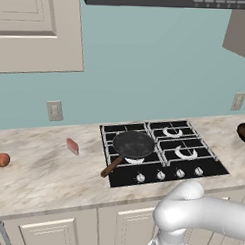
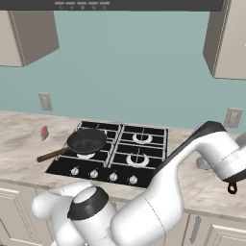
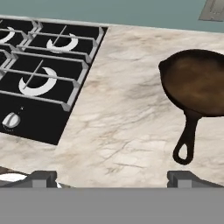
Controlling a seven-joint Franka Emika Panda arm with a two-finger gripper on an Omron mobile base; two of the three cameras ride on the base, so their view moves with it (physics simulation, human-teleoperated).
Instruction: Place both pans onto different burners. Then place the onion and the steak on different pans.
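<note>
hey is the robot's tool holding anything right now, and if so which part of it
Nothing is held. The tool is open, its tips apart above bare counter, with the reddish-brown pan lying untouched beyond the tips.

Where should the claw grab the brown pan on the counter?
Probably by the handle of the brown pan. It sticks out flat toward the open claw, slim enough to pinch across from above. The round bowl looks too wide.
</note>
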